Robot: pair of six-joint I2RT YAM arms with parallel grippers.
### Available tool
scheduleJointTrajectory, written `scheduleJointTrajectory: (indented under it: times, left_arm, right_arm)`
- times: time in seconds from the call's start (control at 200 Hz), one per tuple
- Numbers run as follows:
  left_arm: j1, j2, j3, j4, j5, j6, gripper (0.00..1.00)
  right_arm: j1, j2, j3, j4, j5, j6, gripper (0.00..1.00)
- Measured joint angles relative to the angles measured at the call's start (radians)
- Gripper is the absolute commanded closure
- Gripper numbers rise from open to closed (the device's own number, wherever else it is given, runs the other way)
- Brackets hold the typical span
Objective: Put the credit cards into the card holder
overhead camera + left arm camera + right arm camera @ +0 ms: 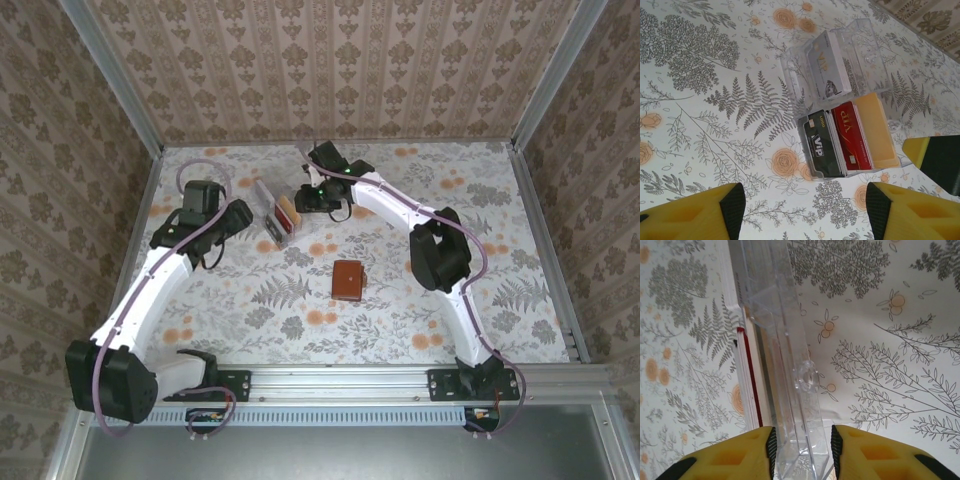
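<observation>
Right claw (pixel 802 440) closing on an upright clear panel of a clear case (pixel 785 305); left claw (pixel 805 205) spread wide, nothing gripped.
The credit cards (pixel 819 150) were seen inside the clear case: a dark one, a red one (pixel 852 137) and an orange one side by side in one half, a pale one (pixel 827 70) in the adjoining half. The case was set on the floral table (pixel 250 310), between the claws. The card holder (pixel 348 281), brown and folded shut, was seen nearer the arm bases, apart from the case.
</observation>
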Motion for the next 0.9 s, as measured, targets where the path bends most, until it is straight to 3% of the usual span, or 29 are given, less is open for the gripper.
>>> scheduleJointTrajectory:
  times: [0.475, 0.755, 0.9]
  left_arm:
    - [0.035, -0.032, -0.043, 0.035, 0.050, 0.000, 0.31]
    - [0.040, -0.032, -0.052, 0.042, 0.074, 0.000, 0.31]
    - [0.040, -0.025, -0.056, 0.056, 0.092, 0.000, 0.31]
  right_arm:
    - [0.004, 0.060, 0.105, -0.100, 0.066, -0.124, 0.84]
    - [-0.001, 0.053, 0.117, -0.163, 0.130, -0.330, 0.87]
    - [-0.027, -0.010, 0.032, -0.180, 0.166, -0.449, 0.90]
